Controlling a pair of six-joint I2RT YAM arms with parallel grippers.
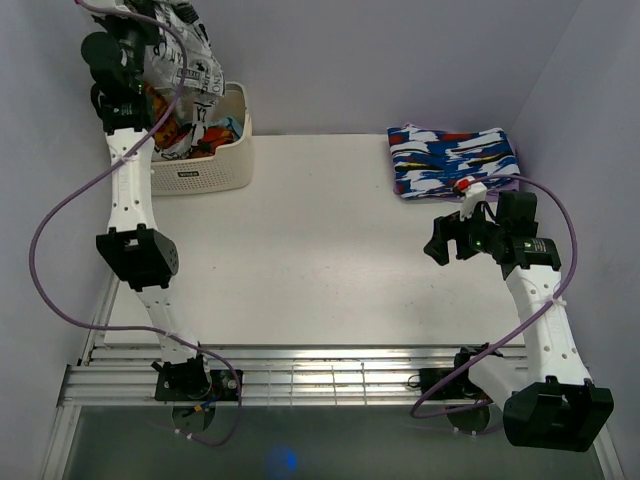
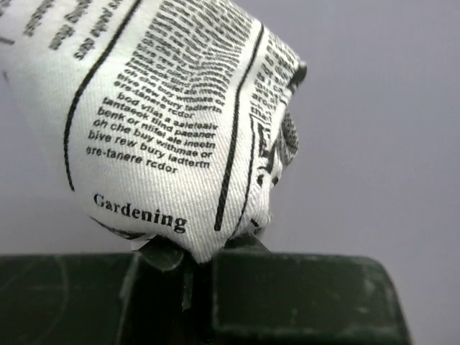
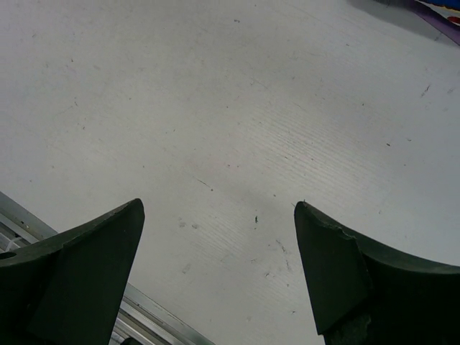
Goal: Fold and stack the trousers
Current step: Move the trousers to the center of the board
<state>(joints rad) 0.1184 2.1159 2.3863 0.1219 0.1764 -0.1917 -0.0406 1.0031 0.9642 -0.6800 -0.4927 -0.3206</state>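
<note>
Left end effector (image 2: 198,262) grips trousers (image 2: 165,108) over basket (image 1: 200,172); right end effector (image 3: 218,208) open near garment (image 1: 450,160).

Pale lilac walls (image 1: 400,60); white table (image 1: 320,250) — scuffed

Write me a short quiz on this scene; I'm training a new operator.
1. True or false: the left pincer is shut on the trousers.
2. Where on the table does the folded blue-white-red garment lie? A) near left corner B) far right corner C) middle
3. Fill in: the right pincer hangs ___ above the table.
Key: 1 true; 2 B; 3 open.
</note>
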